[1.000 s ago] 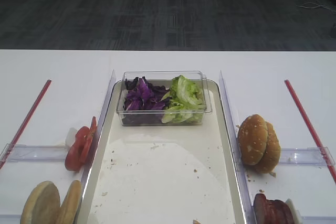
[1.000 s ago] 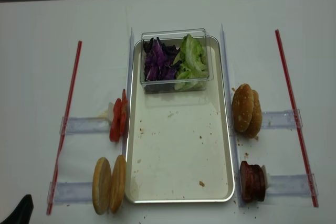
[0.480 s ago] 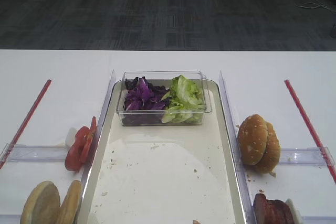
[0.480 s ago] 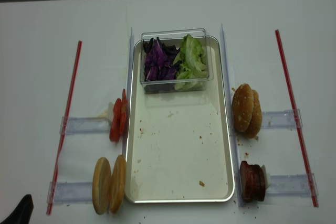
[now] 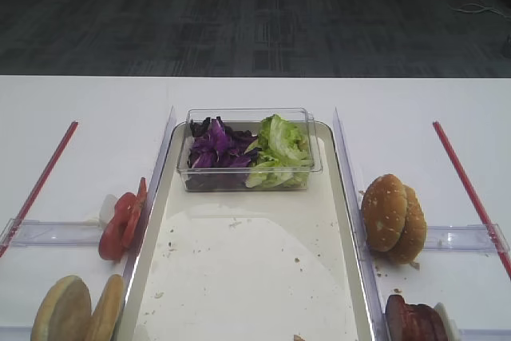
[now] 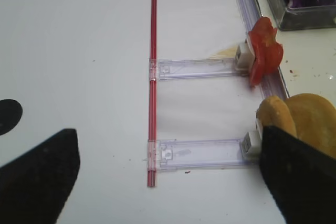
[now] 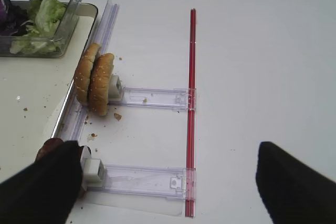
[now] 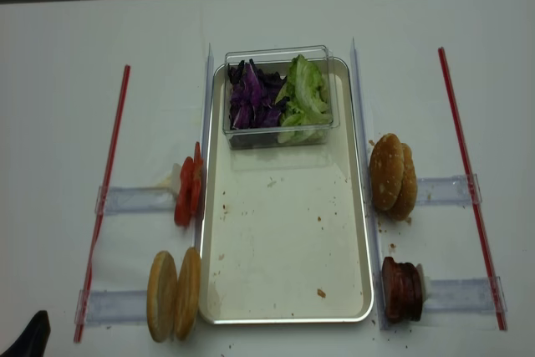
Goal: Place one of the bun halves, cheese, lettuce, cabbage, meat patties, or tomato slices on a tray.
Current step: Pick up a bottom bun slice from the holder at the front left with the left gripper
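The metal tray (image 5: 345, 221) (image 8: 284, 248) lies mid-table with a crumb-speckled floor. At its far end a clear tub holds purple cabbage (image 5: 214, 145) (image 8: 251, 96) and green lettuce (image 5: 277, 152) (image 8: 303, 96). Left of the tray, tomato slices (image 5: 120, 225) (image 6: 264, 51) and two bun halves (image 5: 76, 309) (image 6: 304, 116) stand on edge. Meat patties (image 5: 411, 321) (image 7: 47, 148) stand at the right front. No cheese shows. My left gripper (image 6: 167, 150) is open over a clear rail, its right finger beside the bun halves. My right gripper (image 7: 169, 153) is open and holds nothing, its left finger near the patties.
Sesame buns (image 5: 393, 217) (image 7: 94, 80) stand on edge right of the tray. Clear plastic rails (image 6: 202, 153) (image 7: 142, 179) and red strips (image 6: 152, 77) (image 7: 191, 103) lie on both sides of the white table. A dark arm part (image 8: 25, 336) shows at the front left corner.
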Available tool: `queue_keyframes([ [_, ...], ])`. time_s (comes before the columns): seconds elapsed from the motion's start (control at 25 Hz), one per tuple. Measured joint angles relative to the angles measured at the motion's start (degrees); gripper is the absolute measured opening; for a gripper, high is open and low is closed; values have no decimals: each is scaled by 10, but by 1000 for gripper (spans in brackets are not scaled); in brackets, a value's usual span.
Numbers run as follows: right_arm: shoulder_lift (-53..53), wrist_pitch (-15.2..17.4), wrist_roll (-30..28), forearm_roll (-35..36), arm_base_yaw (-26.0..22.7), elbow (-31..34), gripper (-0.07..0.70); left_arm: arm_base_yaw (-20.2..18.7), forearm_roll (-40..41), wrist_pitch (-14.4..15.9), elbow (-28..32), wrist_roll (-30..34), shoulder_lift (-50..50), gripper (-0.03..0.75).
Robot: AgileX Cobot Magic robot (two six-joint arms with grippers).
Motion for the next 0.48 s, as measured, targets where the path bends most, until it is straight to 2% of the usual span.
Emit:
queue_keyframes([
  [0.48,0,0,0,0,0,0,661,0,0,0,0,3,0,673],
])
